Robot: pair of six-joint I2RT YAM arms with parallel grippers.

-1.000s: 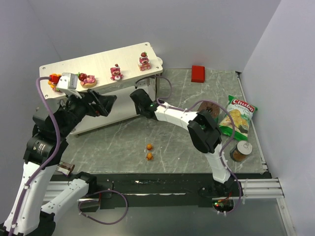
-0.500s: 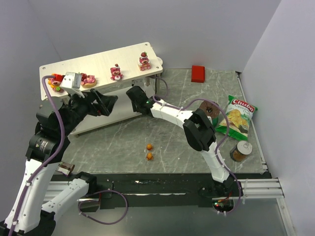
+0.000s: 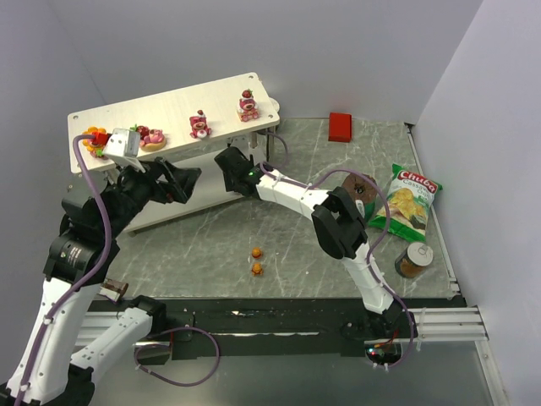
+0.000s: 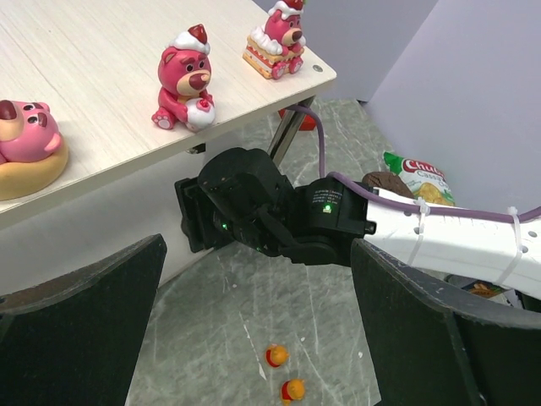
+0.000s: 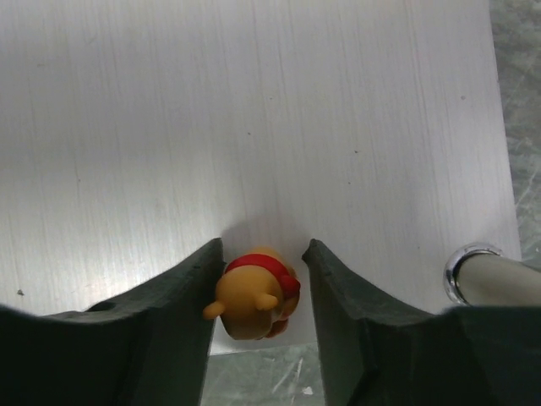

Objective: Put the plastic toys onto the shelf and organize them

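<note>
Over the last second my right arm has slid deeper under the top board of the shelf (image 3: 177, 106). My right jaws (image 5: 263, 247) now sit over the shelf's lower board, close to its edge. The small orange bear (image 5: 254, 292), in its red shirt, lies tipped on that board between them, right at the edge. The jaws stand close on either side of it. They are opening to let it go. My left jaws (image 4: 259, 245) are wide apart and empty, and have hardly moved along the shelf's front.

I judge this to be the set-down of bear 1 of 3. 2 more orange bears (image 3: 256, 252) wait on the desk (image 3: 194, 254) in front of the shelf. 3 pink strawberry bears (image 3: 199, 124) already sit on the shelf's top board.
</note>
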